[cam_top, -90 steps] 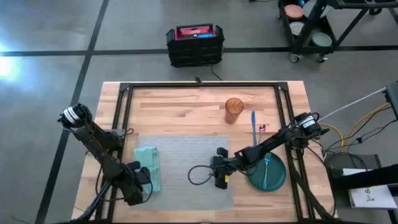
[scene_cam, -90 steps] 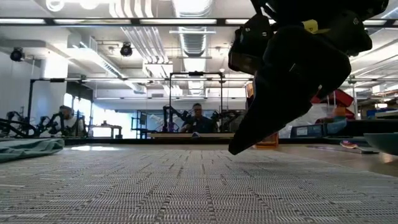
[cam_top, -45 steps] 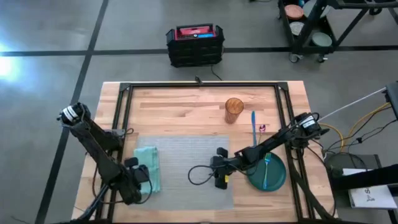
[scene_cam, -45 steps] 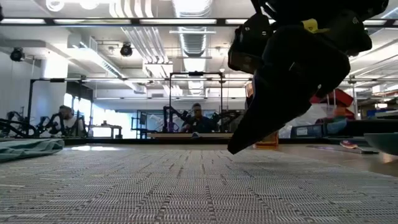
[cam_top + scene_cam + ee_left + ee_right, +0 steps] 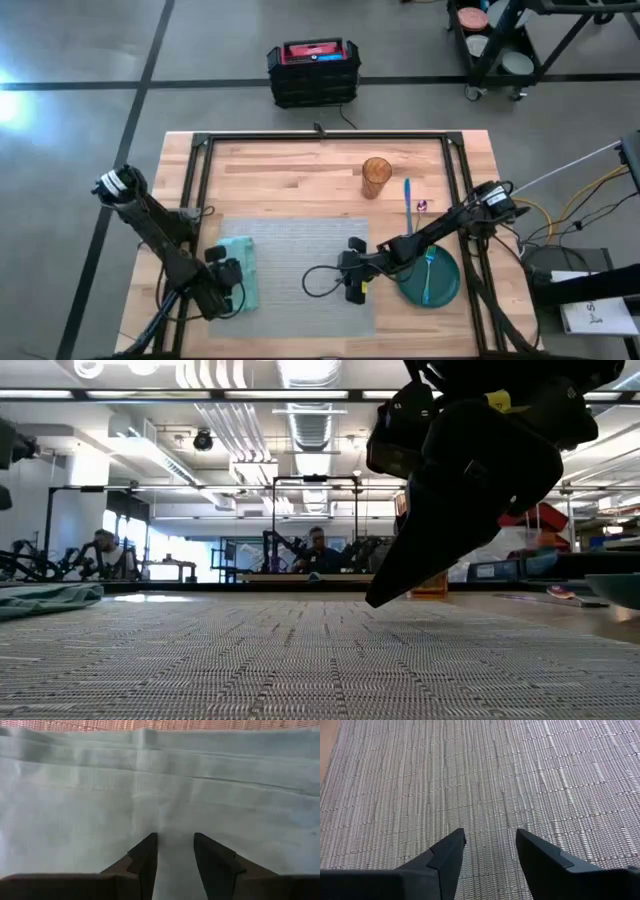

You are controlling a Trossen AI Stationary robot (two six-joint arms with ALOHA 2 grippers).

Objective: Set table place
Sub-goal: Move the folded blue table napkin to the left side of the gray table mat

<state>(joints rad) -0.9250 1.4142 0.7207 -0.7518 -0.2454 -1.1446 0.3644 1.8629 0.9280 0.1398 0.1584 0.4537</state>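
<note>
The grey woven placemat [image 5: 300, 262] lies flat on the wooden table [image 5: 300, 165]. A light teal napkin [image 5: 243, 262] rests folded on the mat's left end. My left gripper [image 5: 175, 840] is open and points down at the napkin [image 5: 160, 785], over its near part [image 5: 226, 283]. My right gripper [image 5: 352, 280] is open and low over the mat's right half [image 5: 490, 837]; in the low view its dark fingertip [image 5: 378, 598] hangs just above the weave. A dark green plate [image 5: 445, 285] holding a blue utensil [image 5: 427, 272] sits on the table right of the mat. My left gripper comes at the napkin's flat top from above with a finger [image 5: 146, 851] on either side of a bare strip of cloth. I cannot tell whether the fingertips touch it. The napkin lies flat.
An amber cup [image 5: 376, 176] stands far of the mat. A second blue utensil [image 5: 408, 205] and a small purple thing [image 5: 421, 206] lie to the cup's near right. A dark cable loop [image 5: 316, 282] lies on the mat beside my right gripper. Black rails [image 5: 320, 138] frame the tabletop.
My left gripper has moved toward the table's far edge and a little to the right, from beside the napkin's near left corner to over the napkin. The right arm has kept still.
</note>
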